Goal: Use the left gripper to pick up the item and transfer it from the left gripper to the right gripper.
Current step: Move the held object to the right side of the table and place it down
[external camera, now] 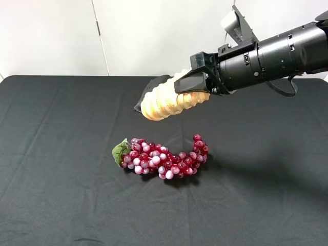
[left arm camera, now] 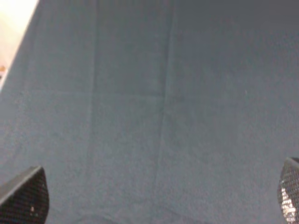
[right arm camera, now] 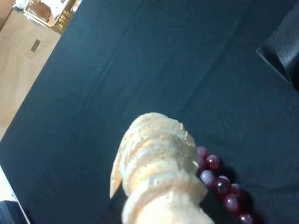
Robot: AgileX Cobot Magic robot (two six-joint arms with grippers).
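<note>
On the high camera, my right tool [external camera: 193, 86] is pinching the item [external camera: 165, 101] by its right end and holding it in the air over the far middle of the tabletop [external camera: 61, 154]. The grapes [external camera: 163, 159] lie nearer, below it. A black wedge [external camera: 149, 88] sits just behind the item. On the left wrist camera, my left tool [left arm camera: 156, 200] is spread wide, with only cloth between its fingertips [left arm camera: 25, 196]. On the right wrist camera, the item fills the foreground, with grapes beside it below.
</note>
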